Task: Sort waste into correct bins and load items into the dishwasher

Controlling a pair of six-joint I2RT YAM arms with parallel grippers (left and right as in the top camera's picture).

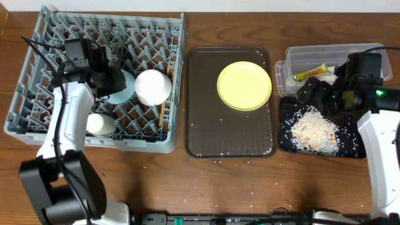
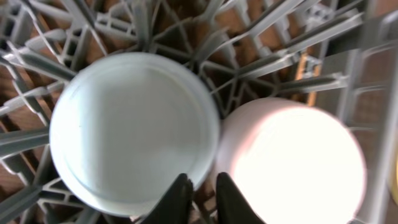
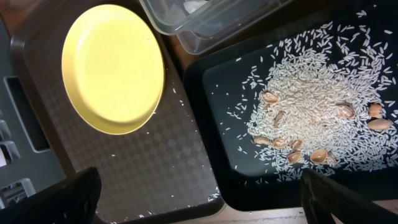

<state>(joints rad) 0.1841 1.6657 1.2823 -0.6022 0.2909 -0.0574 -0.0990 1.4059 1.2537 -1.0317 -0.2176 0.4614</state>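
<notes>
The grey dish rack holds the light blue bowl, the white bowl, the small white cup and thin wooden chopsticks. My left gripper hangs over the rack. In the left wrist view its fingers are close together, empty, above the gap between the blue bowl and the white bowl. The yellow plate lies on the brown tray. My right gripper is wide open and empty above the black tray, which holds white rice grains and nut shells. The orange-and-green sachet lies in the clear tub.
The dark brown serving tray sits between the rack and the bins, with scattered grains on it. The black tray lies in front of the clear tub. A few grains lie on the table near the front edge.
</notes>
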